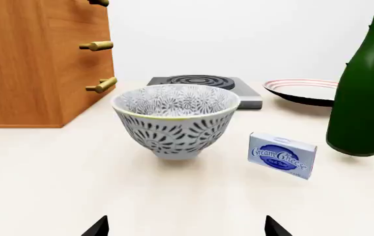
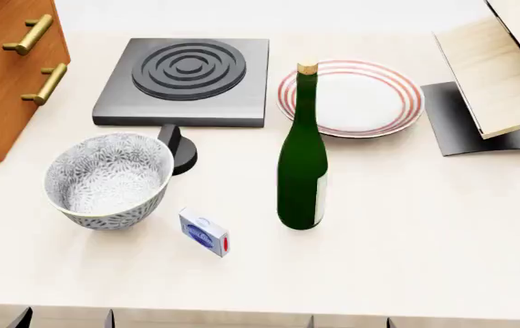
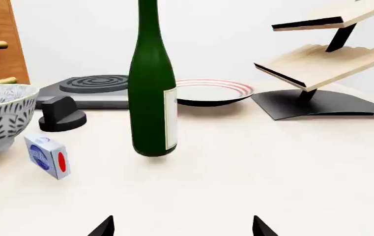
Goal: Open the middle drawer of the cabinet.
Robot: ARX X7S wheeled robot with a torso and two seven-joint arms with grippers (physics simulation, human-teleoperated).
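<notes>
Judging from the flush drawer fronts, nothing was done yet — the middle drawer (image 1: pixel 55 46) sat closed in the cabinet (image 1: pixel 36 64) at the table's far left. Both the left gripper (image 1: pixel 187 227) and the right gripper (image 3: pixel 183 226) hung spread wide, empty (only fingertips showed). Counted: three brass handles (image 1: pixel 96 46), one bowl (image 2: pixel 106 179), one bottle (image 2: pixel 303 167), one plate (image 2: pixel 369 96), one cream cheese box (image 2: pixel 204 232).

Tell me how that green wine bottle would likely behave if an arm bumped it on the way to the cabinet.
The green bottle stands upright, tall on a narrow base, so a nudge near its neck would probably tip it. Once down, its round body would likely roll, perhaps toward the plate or bowl. It looks like glass: probably heavy, smooth and breakable.
</notes>
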